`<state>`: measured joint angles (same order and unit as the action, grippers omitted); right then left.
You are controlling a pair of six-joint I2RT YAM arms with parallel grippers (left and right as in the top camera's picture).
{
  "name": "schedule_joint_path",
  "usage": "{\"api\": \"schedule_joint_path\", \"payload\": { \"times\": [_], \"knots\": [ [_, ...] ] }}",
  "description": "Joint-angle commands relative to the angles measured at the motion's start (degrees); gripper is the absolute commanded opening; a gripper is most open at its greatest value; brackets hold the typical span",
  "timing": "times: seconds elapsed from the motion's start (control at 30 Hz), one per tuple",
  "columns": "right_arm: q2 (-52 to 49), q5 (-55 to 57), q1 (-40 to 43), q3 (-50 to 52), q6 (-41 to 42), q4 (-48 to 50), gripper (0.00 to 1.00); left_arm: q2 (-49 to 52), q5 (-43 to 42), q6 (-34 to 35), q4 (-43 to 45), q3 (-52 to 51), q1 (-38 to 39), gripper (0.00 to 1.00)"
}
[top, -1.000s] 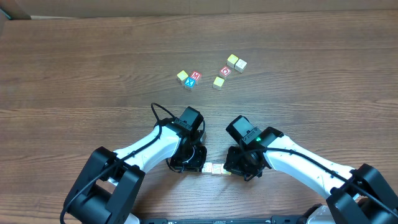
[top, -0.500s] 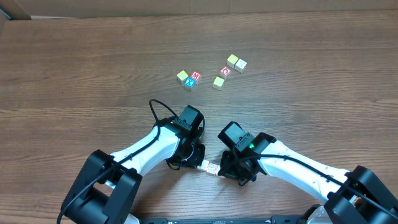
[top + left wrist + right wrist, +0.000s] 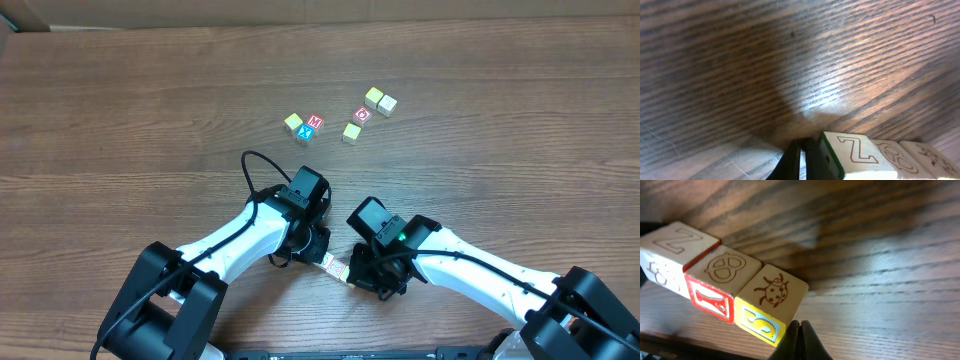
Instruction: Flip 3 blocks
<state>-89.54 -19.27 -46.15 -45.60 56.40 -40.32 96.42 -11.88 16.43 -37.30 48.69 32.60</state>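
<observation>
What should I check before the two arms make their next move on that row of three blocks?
1. Left gripper shut: ok.
2. Right gripper shut: ok.
3. Three blocks side by side in one touching row: ok.
4. Left gripper at the Z block end of the row, right gripper at the ladybug block end: ok.
5. Fingertips actually pressing on those end blocks: cannot tell.
6. Spare cubes well away from the row: ok.
</observation>
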Motion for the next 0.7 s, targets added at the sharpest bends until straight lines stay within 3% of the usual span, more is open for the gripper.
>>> {"api": "schedule_joint_path", "payload": {
  "times": [0.0, 0.67],
  "knots": [
    [0.04, -2.67, -1.68, -1.33, 1.18, 2.58, 0.04, 3.65, 3.37, -2.69, 1.03, -2.03, 0.44, 0.04],
    [0.02, 0.20, -2.97, -0.81, 10.14, 2.73, 0.04, 3.63, 2.82, -5.35, -1.38, -2.03, 0.44, 0.04]
  ]
}}
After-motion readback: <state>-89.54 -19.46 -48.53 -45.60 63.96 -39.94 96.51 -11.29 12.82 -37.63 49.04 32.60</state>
